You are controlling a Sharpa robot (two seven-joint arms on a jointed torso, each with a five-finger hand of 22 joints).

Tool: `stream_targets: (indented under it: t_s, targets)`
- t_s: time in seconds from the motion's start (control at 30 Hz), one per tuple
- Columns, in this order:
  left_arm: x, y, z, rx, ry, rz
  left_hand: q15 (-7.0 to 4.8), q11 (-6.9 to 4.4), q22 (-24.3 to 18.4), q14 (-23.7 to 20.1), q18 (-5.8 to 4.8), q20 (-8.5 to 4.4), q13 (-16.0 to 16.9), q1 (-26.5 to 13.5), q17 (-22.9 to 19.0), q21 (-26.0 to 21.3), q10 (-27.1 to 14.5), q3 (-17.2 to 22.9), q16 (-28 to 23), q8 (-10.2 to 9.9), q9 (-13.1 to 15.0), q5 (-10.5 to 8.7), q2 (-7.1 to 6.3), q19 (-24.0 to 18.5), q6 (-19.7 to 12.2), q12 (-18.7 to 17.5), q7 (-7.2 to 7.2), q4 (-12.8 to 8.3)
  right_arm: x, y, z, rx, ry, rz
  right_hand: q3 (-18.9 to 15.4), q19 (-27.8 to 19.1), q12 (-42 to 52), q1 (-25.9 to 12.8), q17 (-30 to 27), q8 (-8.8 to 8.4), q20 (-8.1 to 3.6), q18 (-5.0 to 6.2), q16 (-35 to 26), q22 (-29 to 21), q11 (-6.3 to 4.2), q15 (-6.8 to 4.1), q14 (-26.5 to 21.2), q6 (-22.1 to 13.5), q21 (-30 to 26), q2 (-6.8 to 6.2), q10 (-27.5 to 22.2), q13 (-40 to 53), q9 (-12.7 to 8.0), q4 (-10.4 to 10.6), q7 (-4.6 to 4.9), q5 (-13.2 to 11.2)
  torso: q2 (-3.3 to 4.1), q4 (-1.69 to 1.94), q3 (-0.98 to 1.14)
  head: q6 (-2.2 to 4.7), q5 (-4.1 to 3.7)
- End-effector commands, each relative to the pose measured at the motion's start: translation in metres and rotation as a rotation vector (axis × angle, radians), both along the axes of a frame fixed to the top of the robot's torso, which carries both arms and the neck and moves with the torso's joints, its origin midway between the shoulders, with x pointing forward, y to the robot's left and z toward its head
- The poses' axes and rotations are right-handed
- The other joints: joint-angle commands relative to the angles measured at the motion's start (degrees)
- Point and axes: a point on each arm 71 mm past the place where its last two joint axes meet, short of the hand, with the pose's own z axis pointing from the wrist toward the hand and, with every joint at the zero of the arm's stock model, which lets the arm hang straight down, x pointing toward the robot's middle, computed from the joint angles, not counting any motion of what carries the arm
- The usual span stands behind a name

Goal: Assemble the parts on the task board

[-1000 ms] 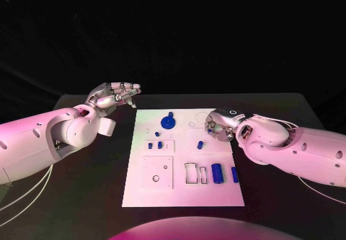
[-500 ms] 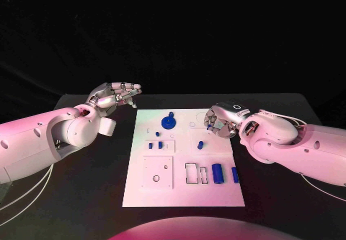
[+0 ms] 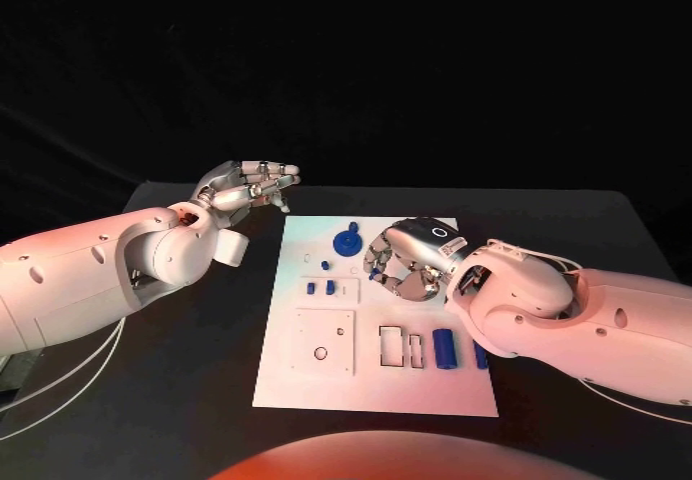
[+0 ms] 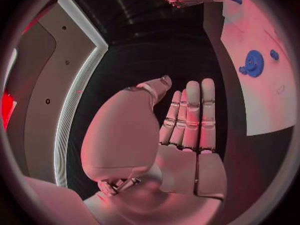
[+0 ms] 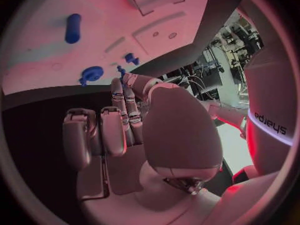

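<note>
Over the far middle of the white board (image 3: 375, 385), the right hand (image 3: 402, 262) hangs with its fingers curled around a small blue peg (image 3: 376, 272); its tip shows at the fingertips (image 5: 122, 73) in the right wrist view. Such a peg looks light, hard and smooth, likely to slip or tilt, so a pinch near its middle seems safest. Just beside the hand lies a blue gear (image 3: 348, 242). Off the board's far left corner, the left hand (image 3: 248, 186) holds nothing, fingers loosely apart.
</note>
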Motion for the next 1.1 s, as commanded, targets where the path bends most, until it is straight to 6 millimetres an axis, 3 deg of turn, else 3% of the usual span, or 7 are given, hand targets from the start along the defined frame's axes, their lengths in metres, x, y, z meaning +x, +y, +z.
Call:
stream_targets:
  t_s: [0.03, 0.3, 0.5, 1.1]
  targets:
    - [0.0, -0.006, 0.002, -0.011, -0.008, -0.026, 0.1, 0.05, -0.09, -0.34, 0.32, 0.09, -0.06, 0.35, -0.06, -0.29, -0.51, -0.03, -0.2, 0.16, 0.03, 0.07, -0.08, 0.42, -0.17, -0.03, 0.21, -0.37, -0.006, 0.01, -0.003, 0.02, -0.003, 0.045, 0.94, 1.7, -0.14, -0.18, -0.01, 0.17, -0.48, -0.83, 0.25, 10.74, -1.98, -0.2, 2.17, -0.37, 0.1, 0.73, 2.26, 0.32, 0.14, -1.17, -0.02, 0.18, -0.04, 0.04, -0.12, -0.34, 1.12]
    - [0.002, -0.016, 0.0, -0.011, -0.006, -0.029, 0.12, 0.06, -0.11, -0.37, 0.31, 0.1, -0.07, 0.33, -0.07, -0.33, -0.56, -0.06, -0.22, 0.17, 0.03, 0.07, -0.11, 0.41, -0.19, -0.04, 0.22, -0.38, -0.018, 0.029, -0.028, 0.01, 0.057, 0.092, 1.06, 1.59, -0.22, -0.3, -0.17, 0.16, -0.47, -0.78, 0.19, 10.63, -1.94, -0.17, 2.14, -0.48, -0.06, 0.8, 2.22, 0.36, 0.2, -1.3, 0.02, 0.17, -0.17, 0.18, -0.09, -1.14, 2.68]
    - [0.003, -0.021, 0.0, -0.011, -0.007, -0.027, 0.16, 0.09, -0.16, -0.43, 0.3, 0.12, -0.06, 0.24, -0.09, -0.41, -0.64, -0.17, -0.27, 0.15, 0.02, 0.05, -0.19, 0.4, -0.27, -0.03, 0.26, -0.36, -0.023, 0.036, -0.042, -0.001, 0.089, 0.105, 1.13, 1.59, -0.27, -0.38, -0.09, 0.15, -0.46, -0.78, 0.25, 10.64, -1.92, -0.15, 2.15, -0.55, -0.06, 0.85, 2.18, 0.39, 0.25, -1.4, 0.05, 0.17, -0.04, -0.08, -0.05, -1.46, 3.79]
    - [0.004, -0.03, -0.001, -0.011, -0.004, -0.033, 0.19, 0.11, -0.22, -0.47, 0.29, 0.15, -0.06, 0.13, -0.11, -0.51, -0.7, -0.29, -0.32, 0.16, 0.02, 0.05, -0.24, 0.39, -0.32, 0.0, 0.27, -0.33, -0.026, 0.04, -0.055, -0.04, 0.123, 0.119, 1.17, 1.55, -0.34, -0.61, -0.17, 0.17, -0.44, -0.77, 0.24, 10.61, -1.88, -0.11, 2.14, -0.63, -0.11, 0.87, 2.16, 0.46, 0.36, -1.54, 0.1, 0.13, -0.01, 0.0, -0.07, -2.44, 4.43]
